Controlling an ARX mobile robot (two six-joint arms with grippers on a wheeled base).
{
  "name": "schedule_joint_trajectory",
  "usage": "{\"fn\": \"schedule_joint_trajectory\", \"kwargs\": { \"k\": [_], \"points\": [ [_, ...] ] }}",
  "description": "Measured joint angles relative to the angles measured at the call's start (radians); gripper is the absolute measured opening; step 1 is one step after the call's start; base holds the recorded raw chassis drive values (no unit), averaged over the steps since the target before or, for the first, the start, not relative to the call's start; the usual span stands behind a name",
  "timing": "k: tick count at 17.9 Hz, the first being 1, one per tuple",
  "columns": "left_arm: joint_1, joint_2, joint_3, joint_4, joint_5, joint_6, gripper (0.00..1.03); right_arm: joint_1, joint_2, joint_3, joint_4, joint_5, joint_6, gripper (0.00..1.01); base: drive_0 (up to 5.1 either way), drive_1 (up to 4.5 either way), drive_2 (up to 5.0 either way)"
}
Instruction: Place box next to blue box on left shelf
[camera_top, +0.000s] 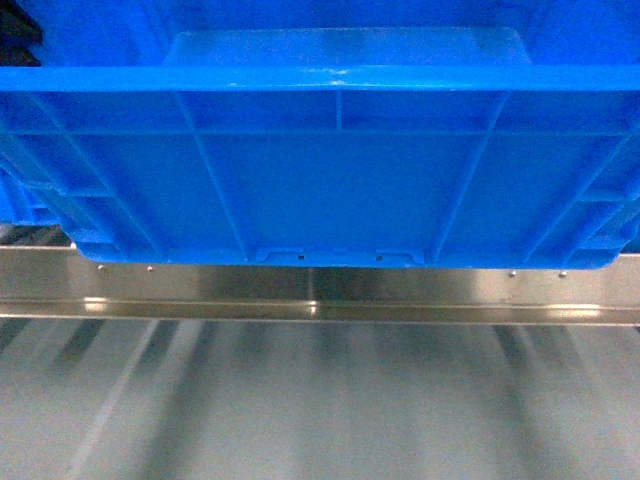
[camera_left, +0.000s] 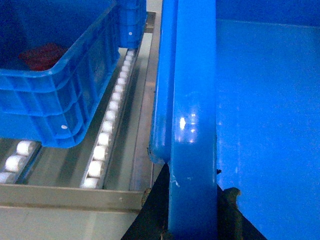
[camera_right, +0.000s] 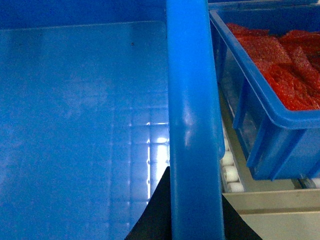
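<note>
The box (camera_top: 320, 190) fills the upper head view, its ribbed side toward me and its bottom edge level with the left shelf's front rail (camera_top: 320, 290). My left gripper (camera_left: 194, 200) is shut on the box's left rim (camera_left: 192, 125), with a black finger (camera_left: 150, 215) on either side. My right gripper (camera_right: 196, 210) is shut on the right rim (camera_right: 192, 125). The blue box (camera_left: 55, 95) stands on the shelf's white rollers (camera_left: 107, 130), a narrow gap left of the held box. Whether the held box rests on the rollers is hidden.
Another blue crate (camera_right: 270, 110) filled with red bags (camera_right: 280, 65) stands close on the right, over a roller rail (camera_right: 229, 170). A grey metal front rail (camera_left: 70, 197) crosses below the rollers. Blurred grey floor (camera_top: 320, 400) lies beneath the shelf.
</note>
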Motion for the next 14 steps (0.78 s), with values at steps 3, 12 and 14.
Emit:
{"fn": "schedule_joint_trajectory", "kwargs": {
  "k": [3,12,14],
  "points": [
    [0.0,0.0,0.0,-0.003,0.0,0.001,0.08,0.0,0.0,0.0,-0.005,0.0,0.001,0.07,0.0,4.35,-4.3],
    [0.0,0.0,0.0,-0.003,0.0,0.0,0.08,0.0,0.0,0.0,-0.003,0.0,0.0,0.07,0.0,4.33,-4.3],
    [0.0,0.001,0.0,0.01,0.002,0.0,0.08,0.0,0.0,0.0,0.007,0.0,0.0,0.07,0.0,0.0,0.0]
  ]
}}
